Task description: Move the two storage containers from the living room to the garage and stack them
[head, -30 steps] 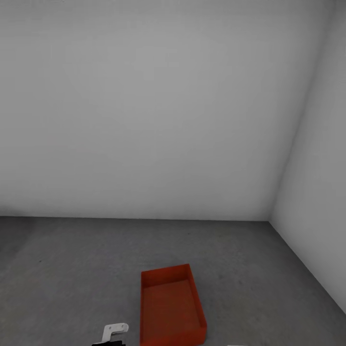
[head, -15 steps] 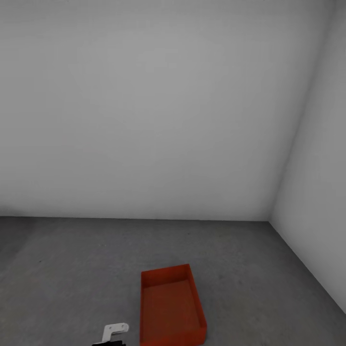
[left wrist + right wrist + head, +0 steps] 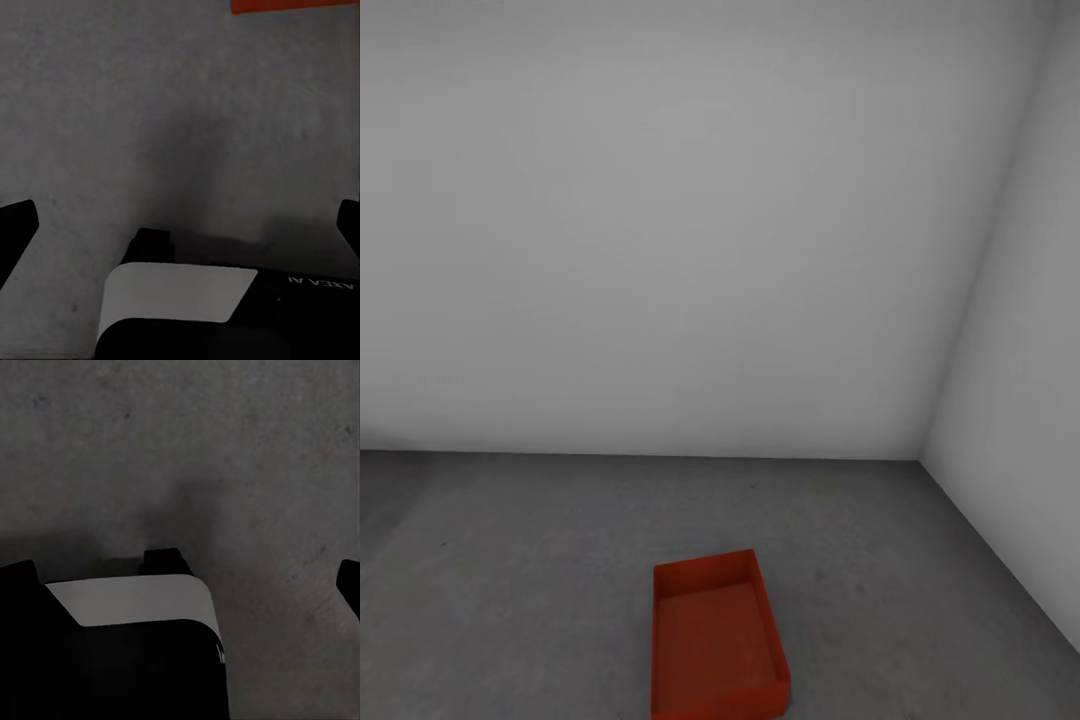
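Grey concrete floor [image 3: 510,560] of the garage carries your one orange-red container [image 3: 715,640] near the corner, likely as the stack's base, while your left gripper [image 3: 180,225] and right gripper [image 3: 187,581] hang wide apart, holding nothing.

**One marking on the left arm**

On the dark housing of the left tool [image 3: 180,225], by the white panel [image 3: 176,292], pale letters appear inverted, reading "AXEA AI". No other text is legible.
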Robot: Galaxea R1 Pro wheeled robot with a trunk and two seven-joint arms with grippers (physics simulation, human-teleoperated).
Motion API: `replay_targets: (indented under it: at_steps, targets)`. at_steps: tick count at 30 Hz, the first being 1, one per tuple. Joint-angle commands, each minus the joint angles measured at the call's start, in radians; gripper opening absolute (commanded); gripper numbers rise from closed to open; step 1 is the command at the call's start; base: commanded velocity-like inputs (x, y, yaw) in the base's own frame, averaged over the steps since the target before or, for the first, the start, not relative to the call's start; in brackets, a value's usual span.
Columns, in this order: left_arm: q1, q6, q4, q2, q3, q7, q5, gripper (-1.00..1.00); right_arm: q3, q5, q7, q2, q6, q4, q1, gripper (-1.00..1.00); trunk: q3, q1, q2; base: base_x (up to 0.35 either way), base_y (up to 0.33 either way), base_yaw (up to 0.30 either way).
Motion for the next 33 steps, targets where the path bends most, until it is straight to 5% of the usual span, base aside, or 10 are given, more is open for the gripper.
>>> replay_targets:
  at_steps: [1,14,33]
  targets:
    - [0.008,0.001,0.0,0.0,-0.003,-0.002,0.009,1.0,0.008,-0.012,0.0,0.001,-0.008,0.004,0.001,1.0,-0.001,0.0,-0.001,0.0,0.0,0.0]
    - [0.122,-0.035,0.0,0.004,-0.003,-0.141,0.011,1.0,0.008,-0.008,0.001,-0.002,-0.055,0.005,0.075,1.0,-0.001,0.0,-0.001,0.0,0.0,0.0]
    - [0.134,-0.047,0.0,0.006,-0.003,-0.147,0.011,1.0,0.01,-0.005,0.001,-0.002,-0.053,0.005,0.076,1.0,-0.001,0.0,-0.001,0.0,0.0,-0.23]
